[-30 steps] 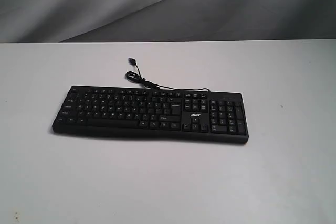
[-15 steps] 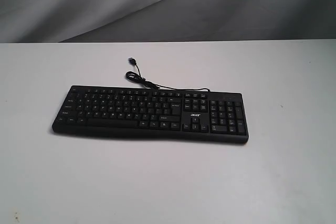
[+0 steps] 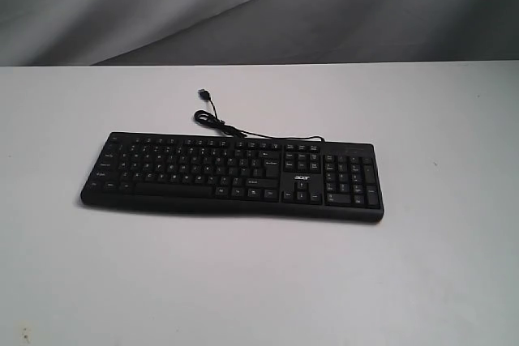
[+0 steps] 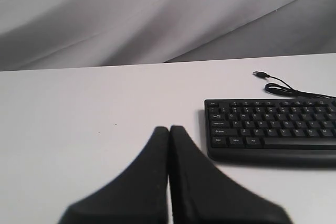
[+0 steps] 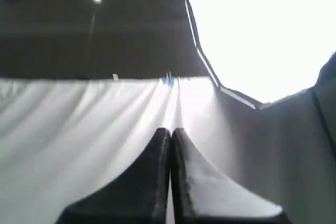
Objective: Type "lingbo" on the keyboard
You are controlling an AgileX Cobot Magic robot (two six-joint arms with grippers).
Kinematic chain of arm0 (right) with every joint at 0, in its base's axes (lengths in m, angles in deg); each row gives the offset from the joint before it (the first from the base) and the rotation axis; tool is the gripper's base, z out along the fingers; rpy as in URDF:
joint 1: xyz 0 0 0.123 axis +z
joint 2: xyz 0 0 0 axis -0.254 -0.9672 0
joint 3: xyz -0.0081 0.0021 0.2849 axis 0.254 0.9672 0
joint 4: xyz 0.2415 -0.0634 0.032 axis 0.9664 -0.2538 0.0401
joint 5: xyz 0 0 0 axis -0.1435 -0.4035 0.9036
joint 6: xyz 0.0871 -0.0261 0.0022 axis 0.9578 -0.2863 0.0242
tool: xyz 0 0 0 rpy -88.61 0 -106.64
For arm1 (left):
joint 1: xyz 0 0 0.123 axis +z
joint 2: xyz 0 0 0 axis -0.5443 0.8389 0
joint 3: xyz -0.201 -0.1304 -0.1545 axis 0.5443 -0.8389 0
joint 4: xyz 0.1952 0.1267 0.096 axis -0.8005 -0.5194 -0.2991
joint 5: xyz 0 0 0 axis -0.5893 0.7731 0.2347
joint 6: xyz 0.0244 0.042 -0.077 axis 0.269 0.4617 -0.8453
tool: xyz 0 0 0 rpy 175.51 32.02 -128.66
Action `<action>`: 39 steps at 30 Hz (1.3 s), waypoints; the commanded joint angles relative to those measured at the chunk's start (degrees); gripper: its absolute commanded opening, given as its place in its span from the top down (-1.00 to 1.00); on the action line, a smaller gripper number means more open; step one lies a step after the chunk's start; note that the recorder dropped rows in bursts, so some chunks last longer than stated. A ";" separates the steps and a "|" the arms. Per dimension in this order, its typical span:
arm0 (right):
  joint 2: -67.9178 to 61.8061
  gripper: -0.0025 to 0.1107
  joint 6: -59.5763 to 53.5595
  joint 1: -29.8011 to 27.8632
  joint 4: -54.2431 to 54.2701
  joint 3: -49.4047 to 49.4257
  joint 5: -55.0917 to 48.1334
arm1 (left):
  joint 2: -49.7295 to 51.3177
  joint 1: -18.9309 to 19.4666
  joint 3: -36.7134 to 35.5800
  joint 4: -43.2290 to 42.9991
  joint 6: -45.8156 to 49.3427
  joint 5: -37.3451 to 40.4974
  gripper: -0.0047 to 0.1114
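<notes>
The black keyboard [image 3: 233, 174] lies flat on the white table [image 3: 243, 281], number pad to the right, white logo by the arrow keys. Its thin black USB cable [image 3: 215, 119] curls behind it, plug free on the table. Neither arm shows in the exterior view. In the left wrist view my left gripper [image 4: 169, 128] is shut with nothing in it, held over bare table short of the keyboard's [image 4: 273, 132] left end. My right gripper [image 5: 170, 130] is shut and empty too, pointing up at a white cloth backdrop; no keyboard shows there.
A grey and white draped cloth [image 3: 243, 6] hangs behind the table's far edge. The right wrist view takes in a bright light panel [image 5: 262, 30] and a dark ceiling.
</notes>
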 commanded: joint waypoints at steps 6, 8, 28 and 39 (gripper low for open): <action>-24.04 0.96 5.78 -0.11 3.11 -29.17 -32.18 | -0.21 0.06 -0.28 0.21 -0.12 -0.41 0.91; -34.70 0.96 6.21 -0.03 0.67 -38.92 -39.84 | -0.21 0.06 -0.28 0.21 -0.12 -0.41 0.91; -117.49 0.96 -85.04 28.68 54.24 -80.08 -75.13 | -0.21 0.06 -0.28 0.21 -0.12 -0.41 0.91; -128.88 0.96 -67.70 37.99 39.05 -96.50 -80.01 | -0.21 0.06 -0.28 0.21 -0.12 -0.41 0.91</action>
